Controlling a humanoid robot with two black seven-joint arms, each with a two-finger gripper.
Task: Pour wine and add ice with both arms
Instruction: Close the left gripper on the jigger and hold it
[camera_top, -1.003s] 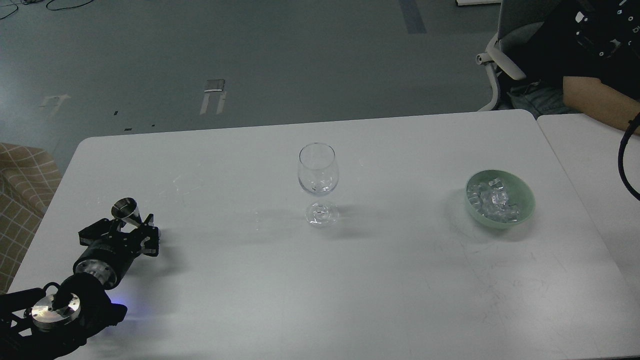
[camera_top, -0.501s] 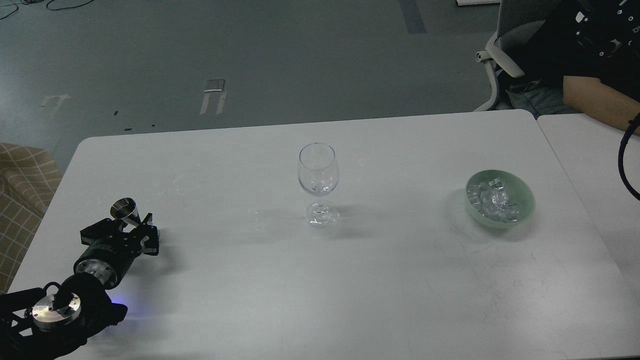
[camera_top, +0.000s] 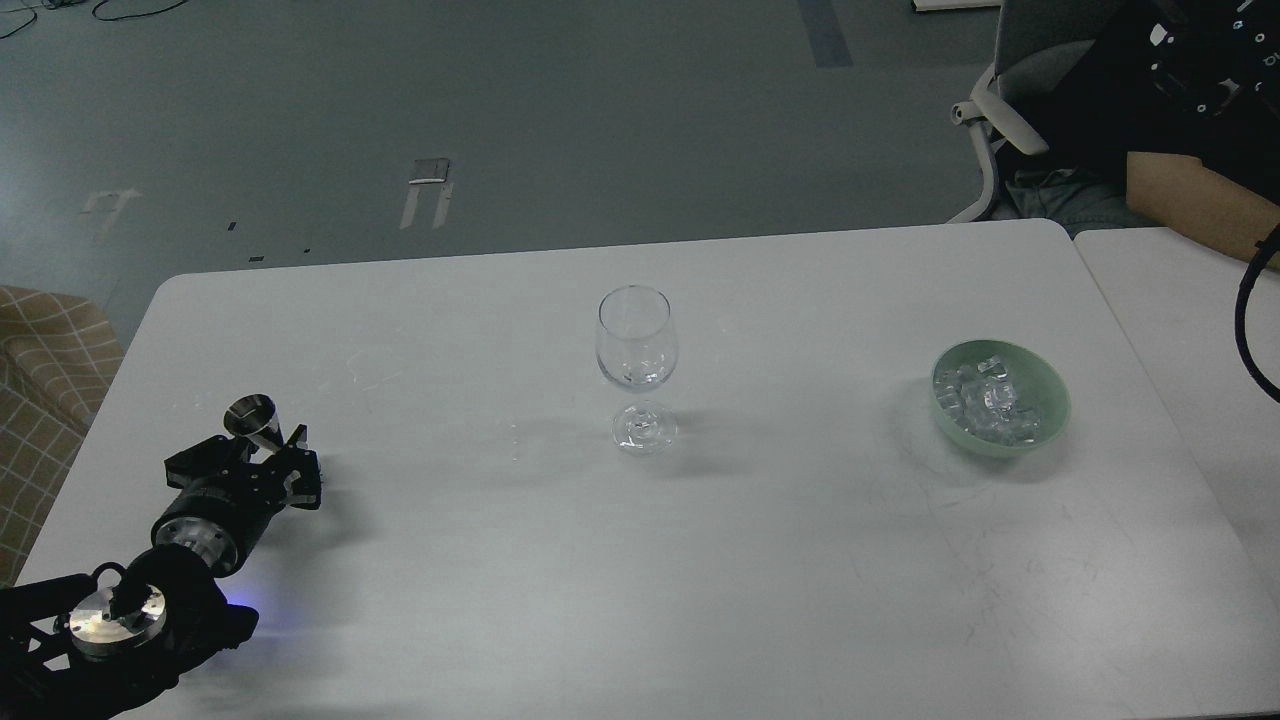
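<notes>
Grey concrete floor behind, white table (camera_top: 800, 600) filling most of the head view, second white tabletop butted on at 3 o'clock. Wine glass (camera_top: 637, 340) stands upright near table centre; bowl looks empty, maybe a trace of liquid or glare at the bottom, hard to tell through clear glass. Green bowl (camera_top: 1040, 375) sits well apart from it at 3 o'clock, holding the ice (camera_top: 985, 400), a heap of clear cubes, none seen outside the bowl.

Left arm enters at 8 o'clock, low over the table edge. Left gripper (camera_top: 262, 452) is clamped on a small steel jigger (camera_top: 252, 420), fingers snug on its narrow waist, cup mouth pointing up and slightly tilted. Jigger contents not visible, shiny steel interior. Blue glow on the table beside the wrist.

Right arm and its gripper are not in frame at all.

Progress judged: early. Glass shows no clear wine level and no cubes, so both the pour and the ice step appear undone. Jigger is picked up but far from the glass, at roughly 9 o'clock of it. Left to do: carry jigger to the rim, tip it, then bring cubes over from the bowl.

Hidden or cut: seated person (camera_top: 1180, 180) at 2 o'clock is cropped, only forearm and dark shirt show; office chair (camera_top: 985, 120) partly cut; a black cable (camera_top: 1245, 320) loops in at the right edge, source unseen. No wine bottle visible anywhere.
</notes>
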